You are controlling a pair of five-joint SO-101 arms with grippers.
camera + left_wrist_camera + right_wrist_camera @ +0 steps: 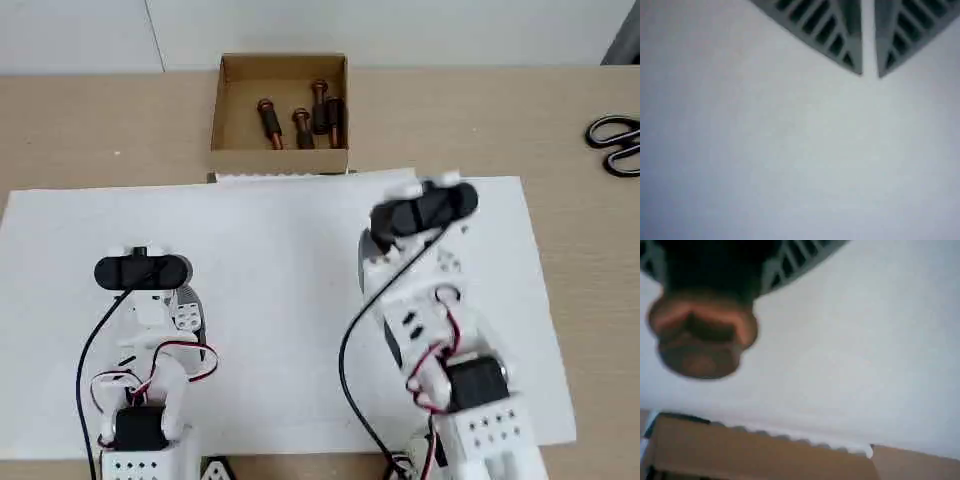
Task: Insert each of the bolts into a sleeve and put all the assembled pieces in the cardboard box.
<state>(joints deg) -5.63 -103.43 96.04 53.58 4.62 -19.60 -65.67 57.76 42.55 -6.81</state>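
The cardboard box (283, 152) stands at the back of the table, with several copper bolts in dark sleeves (300, 122) lying in it. My right gripper (715, 262) is shut on an assembled piece, whose copper bolt head (700, 337) sticks out of a black sleeve (710, 270). It hovers over the white paper (270, 260), a short way in front of the box (755, 460). My left gripper (869, 72) hangs low over the paper at the near left, its fingers (840, 40) almost touching with nothing between them.
Black scissors (615, 143) lie at the table's right edge. The right arm (425, 210) stands right of the paper's middle, the left arm (143, 270) near the front left. Bare paper stretches between them.
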